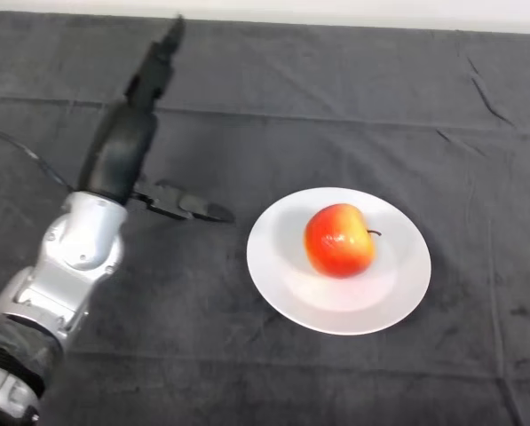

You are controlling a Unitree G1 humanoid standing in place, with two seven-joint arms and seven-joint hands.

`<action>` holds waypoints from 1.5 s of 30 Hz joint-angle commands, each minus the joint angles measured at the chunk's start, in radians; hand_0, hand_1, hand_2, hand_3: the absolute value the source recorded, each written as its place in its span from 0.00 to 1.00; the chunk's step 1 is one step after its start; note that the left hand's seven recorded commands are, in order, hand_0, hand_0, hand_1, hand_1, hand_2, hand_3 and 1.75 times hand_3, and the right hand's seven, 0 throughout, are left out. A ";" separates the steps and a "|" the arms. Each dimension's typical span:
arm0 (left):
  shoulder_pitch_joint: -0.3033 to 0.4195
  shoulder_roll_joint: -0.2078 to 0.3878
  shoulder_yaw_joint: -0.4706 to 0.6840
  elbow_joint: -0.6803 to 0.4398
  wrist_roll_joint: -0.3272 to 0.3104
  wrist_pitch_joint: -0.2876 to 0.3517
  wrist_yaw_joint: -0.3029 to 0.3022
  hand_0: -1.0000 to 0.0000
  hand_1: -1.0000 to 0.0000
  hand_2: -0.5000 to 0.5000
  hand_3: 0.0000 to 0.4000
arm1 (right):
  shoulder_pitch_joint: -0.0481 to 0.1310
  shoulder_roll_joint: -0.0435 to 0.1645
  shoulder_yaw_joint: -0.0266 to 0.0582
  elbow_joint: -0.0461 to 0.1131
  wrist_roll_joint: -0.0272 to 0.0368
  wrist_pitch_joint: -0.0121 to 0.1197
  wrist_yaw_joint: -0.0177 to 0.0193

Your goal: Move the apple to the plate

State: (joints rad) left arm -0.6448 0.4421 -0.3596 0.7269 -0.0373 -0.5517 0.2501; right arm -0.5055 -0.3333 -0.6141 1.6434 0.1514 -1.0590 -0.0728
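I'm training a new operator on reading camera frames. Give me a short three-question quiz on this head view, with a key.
1. True or false: the apple lies on the plate.
2. The robot hand is: A) curled round the apple; B) open and apart from the plate, to its left; C) pressing on the plate's rim.
3. Fill in: the plate rests on a dark ____.

Key:
1. True; the apple sits near the plate's middle, stem pointing right.
2. B; its fingers reach straight up the view, the thumb sticks out toward the plate, and it holds nothing.
3. Cloth.
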 commanded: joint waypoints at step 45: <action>0.387 0.258 0.590 -0.115 -0.151 -0.087 0.105 1.00 1.00 0.50 0.00 | 0.115 0.090 -0.0140 0.108 0.0188 0.102 -0.0034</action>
State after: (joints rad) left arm -0.2846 0.6441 0.2229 0.6263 -0.1795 -0.6147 0.3449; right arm -0.4919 -0.3283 -0.6147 1.6498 0.1519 -1.0530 -0.0711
